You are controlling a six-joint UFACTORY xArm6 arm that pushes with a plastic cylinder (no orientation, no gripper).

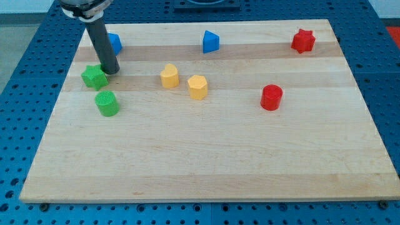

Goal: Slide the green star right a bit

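Note:
The green star [94, 77] lies on the wooden board [206, 162] near its left edge. My tip [111, 70] stands just to the right of the star and slightly above it in the view, touching or almost touching its upper right corner. The dark rod rises from there toward the view's top left. A green cylinder [107, 103] stands just below the star.
A blue block [114, 43] sits partly behind the rod. A blue block [210, 42] is at top middle. A yellow block [169, 76] and a yellow hexagon [197, 87] sit mid-board. A red star [303, 40] is top right, a red cylinder [271, 97] below it.

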